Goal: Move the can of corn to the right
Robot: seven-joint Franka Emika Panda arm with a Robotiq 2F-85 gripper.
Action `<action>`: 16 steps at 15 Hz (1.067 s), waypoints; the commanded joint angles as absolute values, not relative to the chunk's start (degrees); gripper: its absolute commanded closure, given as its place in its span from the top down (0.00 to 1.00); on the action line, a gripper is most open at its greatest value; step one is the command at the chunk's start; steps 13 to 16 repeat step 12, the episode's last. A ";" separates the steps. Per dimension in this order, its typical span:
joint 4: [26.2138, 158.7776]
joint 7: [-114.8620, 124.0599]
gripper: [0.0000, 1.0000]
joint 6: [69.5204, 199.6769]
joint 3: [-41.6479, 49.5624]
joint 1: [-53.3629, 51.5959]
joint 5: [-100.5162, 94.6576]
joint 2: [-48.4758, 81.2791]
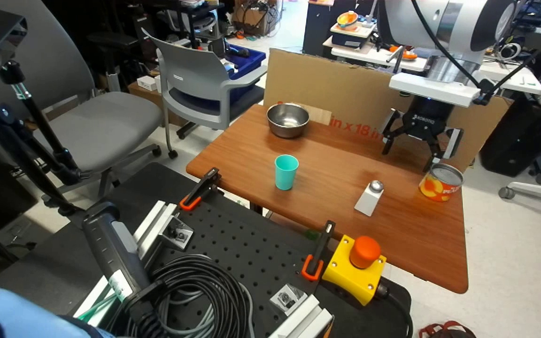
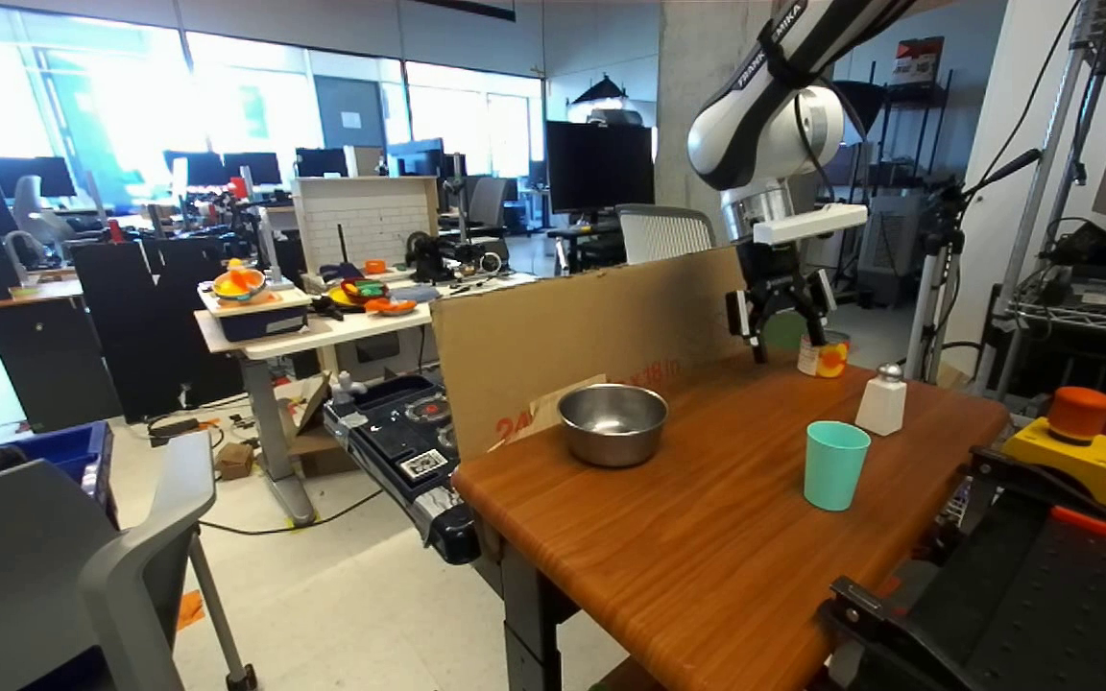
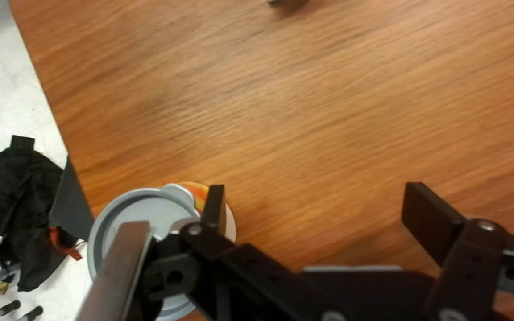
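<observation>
The can of corn (image 1: 441,183) is a short can with an orange-yellow label and a grey metal top. It stands upright near the table's side edge, and it also shows in an exterior view (image 2: 823,357). In the wrist view the can (image 3: 138,205) is at the lower left, partly hidden by a finger. My gripper (image 1: 407,158) is wide open and empty beside the can in both exterior views (image 2: 788,347). In the wrist view the gripper (image 3: 315,196) has bare table between its fingers. One finger overlaps the can's top; I cannot tell whether it touches.
A white shaker (image 1: 369,199) with a metal top, a teal cup (image 1: 286,172) and a steel bowl (image 1: 288,121) stand on the wooden table (image 1: 336,159). A cardboard sheet (image 2: 591,326) rises along one table edge. A yellow box with a red button (image 1: 355,270) sits at the table's edge.
</observation>
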State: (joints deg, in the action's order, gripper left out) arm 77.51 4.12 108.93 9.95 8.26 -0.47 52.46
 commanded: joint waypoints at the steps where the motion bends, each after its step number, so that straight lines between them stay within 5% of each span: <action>1: 76.73 5.01 1.00 106.75 9.86 7.23 -3.33 51.49; 8: 90.79 6.92 1.00 110.60 7.74 1.44 -3.67 34.42; 9: 82.70 5.63 1.00 107.82 7.36 3.01 -2.92 42.04; 16: 87.55 6.74 1.00 107.95 7.12 1.74 -3.01 35.77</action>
